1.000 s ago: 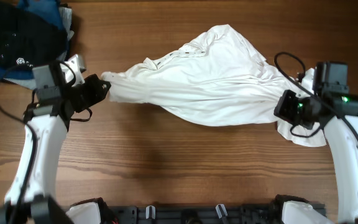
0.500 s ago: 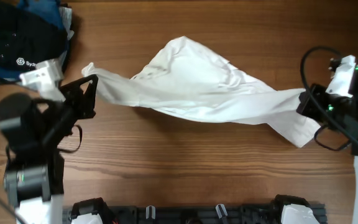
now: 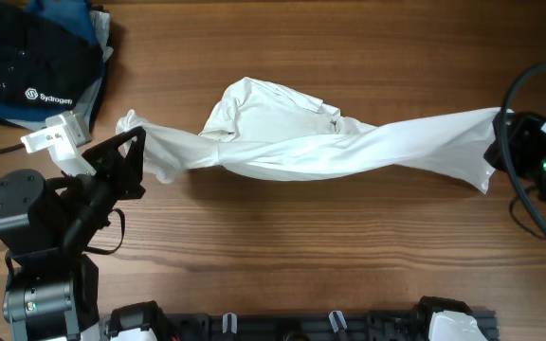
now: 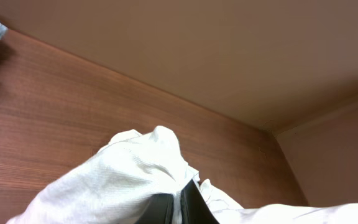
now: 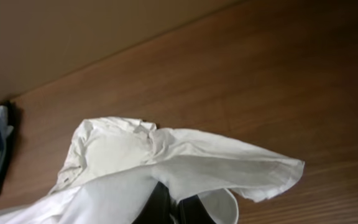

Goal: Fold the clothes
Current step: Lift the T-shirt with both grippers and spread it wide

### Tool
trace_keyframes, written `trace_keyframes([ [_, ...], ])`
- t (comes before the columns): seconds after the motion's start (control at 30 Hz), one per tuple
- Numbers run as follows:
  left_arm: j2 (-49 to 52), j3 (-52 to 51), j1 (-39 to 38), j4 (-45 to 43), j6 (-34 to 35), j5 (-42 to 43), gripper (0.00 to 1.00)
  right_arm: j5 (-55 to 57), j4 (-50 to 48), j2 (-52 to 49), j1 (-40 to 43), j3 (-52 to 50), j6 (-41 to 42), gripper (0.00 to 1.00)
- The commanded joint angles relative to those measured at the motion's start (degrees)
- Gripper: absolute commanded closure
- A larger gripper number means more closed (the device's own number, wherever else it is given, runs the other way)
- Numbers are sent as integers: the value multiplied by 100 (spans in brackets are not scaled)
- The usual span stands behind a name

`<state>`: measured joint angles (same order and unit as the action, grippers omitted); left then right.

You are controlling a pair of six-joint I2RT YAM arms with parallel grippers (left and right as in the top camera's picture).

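Observation:
The white garment (image 3: 301, 133) of thin wrinkly cloth hangs stretched across the table between my two grippers, twisted in the middle. My left gripper (image 3: 133, 150) is shut on its left end; in the left wrist view the cloth (image 4: 117, 180) bunches over the closed jaws (image 4: 180, 208). My right gripper (image 3: 497, 152) is shut on its right end; in the right wrist view the cloth (image 5: 185, 165) drapes over the closed jaws (image 5: 174, 208). No striped part shows.
A dark blue-black folded stack (image 3: 31, 57) with a white "Sydrogen" logo lies at the far left corner of the wooden table (image 3: 282, 246). Cables loop by the right arm (image 3: 538, 189). A dark rail runs along the front edge.
Both arms have pulled apart and upward. The garment went from a loose, wide span to a long taut band. The right gripper moved to the far right edge, the left one slightly left.

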<state>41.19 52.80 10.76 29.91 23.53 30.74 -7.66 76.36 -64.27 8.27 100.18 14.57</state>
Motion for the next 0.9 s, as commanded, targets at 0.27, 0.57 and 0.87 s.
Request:
trace_keyframes([
  [0.27,-44,92,-15,-138,420,-57,96,129,129,-20,-44,575,-155,96],
  [0.57,-44,92,-9,-52,621,-59,96,129,249,-105,-44,573,-151,96],
  [0.87,-59,92,-11,-365,520,-55,96,125,144,-114,-44,575,-243,96],
])
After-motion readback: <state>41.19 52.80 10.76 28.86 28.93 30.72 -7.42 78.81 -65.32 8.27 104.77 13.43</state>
